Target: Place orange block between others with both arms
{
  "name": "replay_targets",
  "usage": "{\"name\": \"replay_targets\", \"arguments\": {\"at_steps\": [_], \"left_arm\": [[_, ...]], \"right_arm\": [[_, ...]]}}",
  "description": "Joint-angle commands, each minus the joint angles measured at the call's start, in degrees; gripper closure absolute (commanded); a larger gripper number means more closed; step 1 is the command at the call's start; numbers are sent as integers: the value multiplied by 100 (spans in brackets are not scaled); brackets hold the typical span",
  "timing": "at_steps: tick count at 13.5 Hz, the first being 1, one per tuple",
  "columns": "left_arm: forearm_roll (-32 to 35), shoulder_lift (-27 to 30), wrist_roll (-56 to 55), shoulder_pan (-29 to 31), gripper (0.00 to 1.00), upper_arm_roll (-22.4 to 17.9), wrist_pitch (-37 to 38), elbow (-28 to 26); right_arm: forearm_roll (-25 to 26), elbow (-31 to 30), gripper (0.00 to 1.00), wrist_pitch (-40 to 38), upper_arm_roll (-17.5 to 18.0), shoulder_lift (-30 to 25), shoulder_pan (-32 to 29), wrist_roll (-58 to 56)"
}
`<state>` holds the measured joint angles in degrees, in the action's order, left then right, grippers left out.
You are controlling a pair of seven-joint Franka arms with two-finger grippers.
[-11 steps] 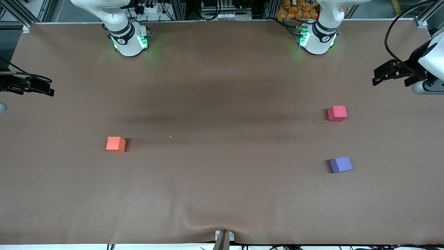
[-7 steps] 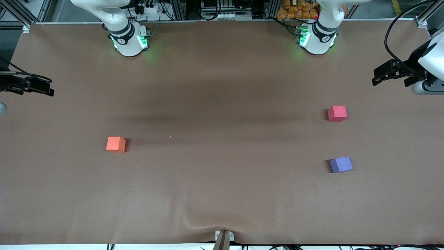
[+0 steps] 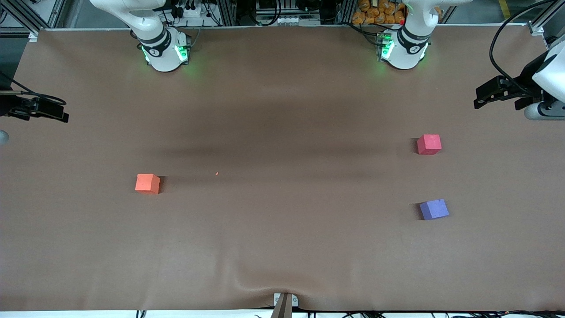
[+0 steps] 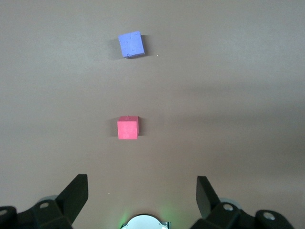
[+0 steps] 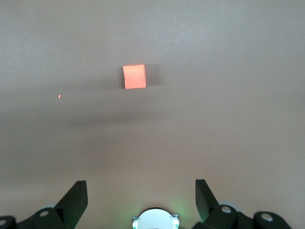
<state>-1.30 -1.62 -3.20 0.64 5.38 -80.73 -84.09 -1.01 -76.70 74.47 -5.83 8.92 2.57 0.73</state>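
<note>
On bare table (image 3: 282,247), orange block (image 3: 147,183) well apart from red-pink cube (image 3: 429,144) and purple cube (image 3: 434,209).

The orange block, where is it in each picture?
Front view: the orange block sits alone on the brown table cover, toward the right arm's end.
Left wrist view: not in it.
Right wrist view: the block lies on the cover.
Shared landmark: a tiny orange speck beside it.

orange block (image 3: 147,183) flat, right arm's end | red-pink cube (image 3: 429,144), purple cube (image 3: 434,209) left arm's end, apart
</note>
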Motion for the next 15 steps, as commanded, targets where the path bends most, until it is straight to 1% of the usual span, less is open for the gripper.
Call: {"name": "replay_targets", "arguments": {"at_steps": [1, 11, 15], "left_arm": [[-63, 75, 109, 15, 0, -20, 75, 24], [-90, 48, 4, -29, 0, -20, 57, 33], [-46, 22, -22, -30, 0, -20, -74, 68]], "right_arm": [[-22, 24, 0, -82, 29, -84, -11, 76], [31, 24, 0, -73, 3, -84, 121, 76], [22, 24, 0, -73, 3, -84, 113, 68]]}}
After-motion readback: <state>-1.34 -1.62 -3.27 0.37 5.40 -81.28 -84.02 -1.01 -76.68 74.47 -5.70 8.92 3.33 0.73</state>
